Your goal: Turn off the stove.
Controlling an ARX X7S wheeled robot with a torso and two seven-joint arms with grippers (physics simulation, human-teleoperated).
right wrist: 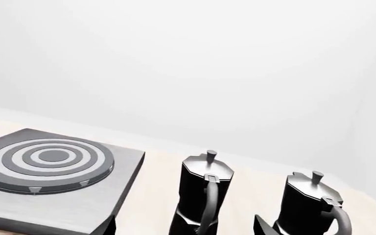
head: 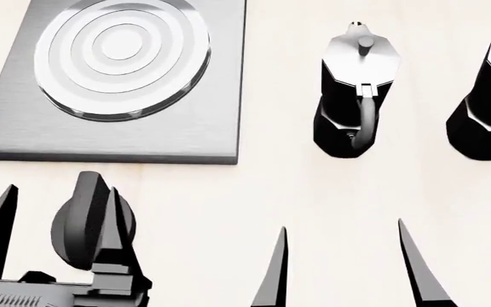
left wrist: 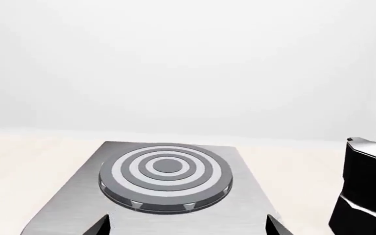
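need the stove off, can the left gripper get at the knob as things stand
Probably yes: the left gripper is open with the knob already between its fingers, in front of the stove. Nothing blocks it.

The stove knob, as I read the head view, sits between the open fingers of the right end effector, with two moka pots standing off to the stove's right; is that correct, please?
Not quite: in the head view the knob sits between the open fingers of the left end effector, not the right end effector, which is open over bare table. The two moka pots do stand to the right of the stove.
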